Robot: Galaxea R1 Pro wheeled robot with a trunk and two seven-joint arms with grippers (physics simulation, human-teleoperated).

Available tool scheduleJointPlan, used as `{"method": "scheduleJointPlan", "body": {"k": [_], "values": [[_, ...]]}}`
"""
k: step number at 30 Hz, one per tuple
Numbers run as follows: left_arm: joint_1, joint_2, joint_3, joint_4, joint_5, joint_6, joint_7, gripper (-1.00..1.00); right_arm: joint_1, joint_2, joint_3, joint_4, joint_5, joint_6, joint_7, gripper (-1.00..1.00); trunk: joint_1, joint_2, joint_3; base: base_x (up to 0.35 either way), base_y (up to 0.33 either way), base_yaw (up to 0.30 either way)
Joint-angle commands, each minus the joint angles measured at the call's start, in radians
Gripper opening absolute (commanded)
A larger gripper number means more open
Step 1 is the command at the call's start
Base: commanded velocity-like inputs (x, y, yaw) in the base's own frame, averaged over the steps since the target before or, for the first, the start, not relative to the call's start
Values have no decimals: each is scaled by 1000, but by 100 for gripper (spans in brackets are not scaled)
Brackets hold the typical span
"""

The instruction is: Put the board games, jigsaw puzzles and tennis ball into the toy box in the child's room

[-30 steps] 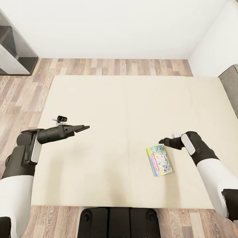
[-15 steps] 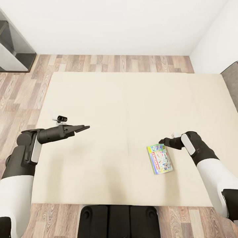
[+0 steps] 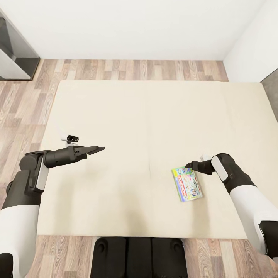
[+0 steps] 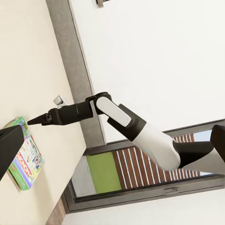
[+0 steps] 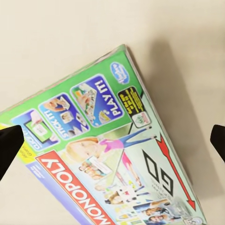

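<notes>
A single board game (image 3: pixel 187 184) lies flat on the cream mattress of the bed (image 3: pixel 127 112), toward the right side of the near half as the head camera sees it. It is a thin straight-edged box printed in green, blue, red and yellow (the right wrist view reads "MONOPOLY" on a red band across its lid (image 5: pixel 117 178)), turned slightly askew to the bed's edges. A faint seam runs down the middle of the mattress, just left of the game.

The right gripper (image 3: pixel 190 166) hangs over the far end of the game, well above it, not touching the box. In the right wrist view its two dark fingertips (image 5: pixel 9 147) sit far apart at opposite edges of the picture with the box lid between them, so the claw is spread wide and grips nothing.

The left gripper (image 3: pixel 97 149) is held out over the left part of the mattress, well apart from the game, pointing toward the middle of the bed. Its jaws are spread wide open.

Around the bed runs light wood-plank floor (image 3: pixel 23 108), with white walls (image 3: pixel 135 27) beyond and a grey-framed unit (image 3: pixel 13 58) at the far left corner.
</notes>
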Motion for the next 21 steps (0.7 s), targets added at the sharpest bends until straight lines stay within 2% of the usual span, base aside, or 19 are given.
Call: {"method": "scheduleJointPlan", "body": {"k": [1,21], "values": [[0,0,0,0,0,11,-4,100,-1,-1,5,-1,0,3,1,100,0,-2,-3,0,0,0],[0,0,0,0,0,11,-4,100,0,-1,7,-1,0,3,2,100,0,-2,-36,0,0,0]]}}
